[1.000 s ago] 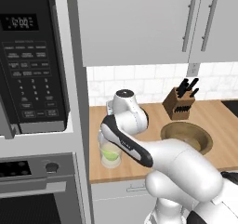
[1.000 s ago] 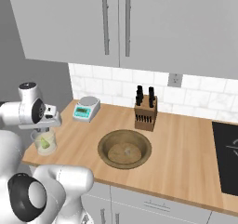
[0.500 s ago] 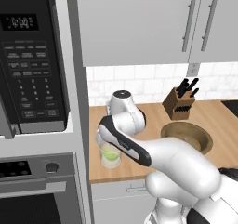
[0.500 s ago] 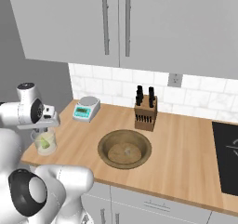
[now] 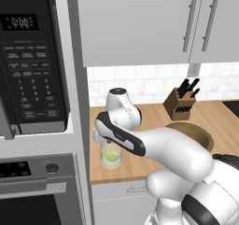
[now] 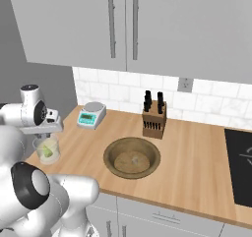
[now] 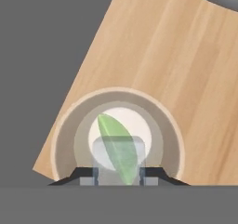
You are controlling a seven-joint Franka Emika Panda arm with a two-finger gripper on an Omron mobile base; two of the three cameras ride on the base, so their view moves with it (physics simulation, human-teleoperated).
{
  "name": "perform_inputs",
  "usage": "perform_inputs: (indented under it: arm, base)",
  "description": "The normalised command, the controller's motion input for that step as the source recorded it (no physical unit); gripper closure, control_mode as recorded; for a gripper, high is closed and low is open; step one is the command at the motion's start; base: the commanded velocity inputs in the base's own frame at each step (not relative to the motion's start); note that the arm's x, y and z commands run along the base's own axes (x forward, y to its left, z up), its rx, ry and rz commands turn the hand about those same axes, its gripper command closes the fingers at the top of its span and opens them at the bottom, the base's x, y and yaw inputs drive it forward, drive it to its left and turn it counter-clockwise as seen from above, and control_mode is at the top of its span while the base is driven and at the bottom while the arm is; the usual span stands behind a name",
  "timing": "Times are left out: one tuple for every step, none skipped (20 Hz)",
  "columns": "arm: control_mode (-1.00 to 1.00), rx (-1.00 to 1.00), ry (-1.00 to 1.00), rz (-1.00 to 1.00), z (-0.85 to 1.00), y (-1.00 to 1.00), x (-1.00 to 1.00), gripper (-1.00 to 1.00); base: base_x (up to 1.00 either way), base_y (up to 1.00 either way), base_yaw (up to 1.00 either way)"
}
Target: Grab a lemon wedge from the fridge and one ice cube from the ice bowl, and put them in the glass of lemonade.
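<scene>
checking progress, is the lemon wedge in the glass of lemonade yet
In. The hand view looks down into the glass of lemonade and the lemon wedge lies inside its rim, under a clear cube.

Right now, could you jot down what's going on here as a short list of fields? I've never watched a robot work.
Place: wooden counter in a kitchen
Gripper: directly above the glass of lemonade, pointing down into it
Held: a clear ice cube between the fingers
Lemon wedge: already in the glass
Glass position: near the counter's left end, upright
Ice bowl: brown, right of the glass, apart from it
Also on the counter: kitchen scale, knife block
</scene>
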Motion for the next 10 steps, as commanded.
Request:
perform_inputs:
  arm:
    - [-1.00,0.00,0.00,0.00,-0.06,0.12,0.00,1.00]
    - [-1.00,0.00,0.00,0.00,-0.06,0.06,0.00,1.00]
    - [-1.00,0.00,0.00,0.00,-0.04,0.03,0.00,1.00]
    - [-1.00,0.00,0.00,0.00,0.00,0.00,0.00,1.00]
    - [-1.00,0.00,0.00,0.00,0.00,0.02,0.00,1.00]
    - [-1.00,0.00,0.00,0.00,0.00,0.00,0.00,1.00]
    - [-1.00,0.00,0.00,0.00,0.00,0.00,0.00,1.00]
    - [-1.00,0.00,0.00,0.00,0.00,0.00,0.00,1.00]
    - [-1.00,0.00,0.00,0.00,0.00,0.00,0.00,1.00]
    - [-1.00,0.00,0.00,0.00,0.00,0.00,0.00,1.00]
  base:
    - [0.00,0.00,0.00]
    - [0.00,0.00,0.00]
    - [0.00,0.00,0.00]
    - [0.00,0.00,0.00]
    - [0.00,0.00,0.00]
    - [0.00,0.00,0.00]
    - [0.00,0.00,0.00]
    - [0.00,0.00,0.00]
    - [0.00,0.00,0.00]
    - [0.00,0.00,0.00]
